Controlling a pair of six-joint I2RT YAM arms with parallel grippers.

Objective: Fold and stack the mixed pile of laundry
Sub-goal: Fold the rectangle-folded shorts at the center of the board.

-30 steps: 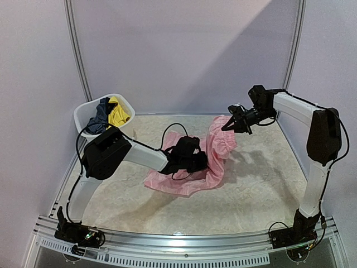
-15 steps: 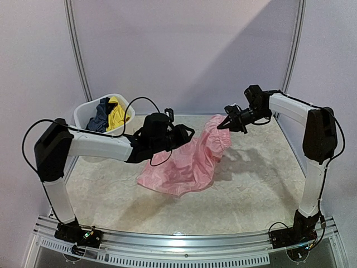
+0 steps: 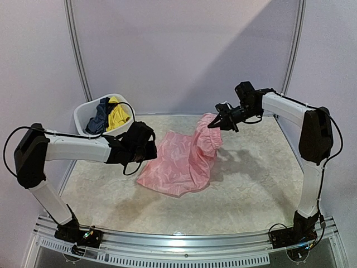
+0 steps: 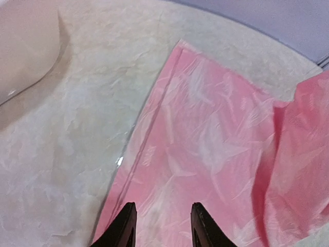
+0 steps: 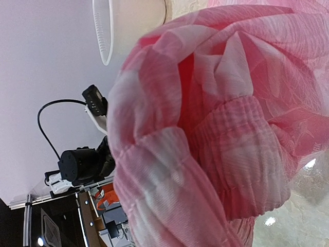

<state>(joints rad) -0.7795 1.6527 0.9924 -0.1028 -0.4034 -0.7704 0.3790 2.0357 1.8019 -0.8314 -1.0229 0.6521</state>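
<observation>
The thin pink ruffled piece [image 3: 175,164] lies spread on the table's middle, its right end lifted. My right gripper [image 3: 215,124] is shut on that gathered elastic edge and holds it above the table. In the right wrist view the bunched pink cloth [image 5: 216,128] fills the middle and right and hides the fingers. My left gripper [image 4: 162,218] is open and empty, hovering low over the pink piece [image 4: 205,154] near its left hem; in the top view the left gripper [image 3: 152,148] sits at the cloth's left edge. A navy top [image 3: 100,116] and a yellow piece [image 3: 118,114] lie in the tub.
The white plastic tub [image 3: 81,114] stands at the back left corner, and its wall [image 4: 23,46] shows at the left wrist view's upper left. Metal frame posts rise at the back. The table's rail runs along the near edge between the arm bases.
My left gripper has opened, let go of the pink piece and drawn back to the left. The right gripper has carried the raised edge slightly left. The cloth now lies flatter.
</observation>
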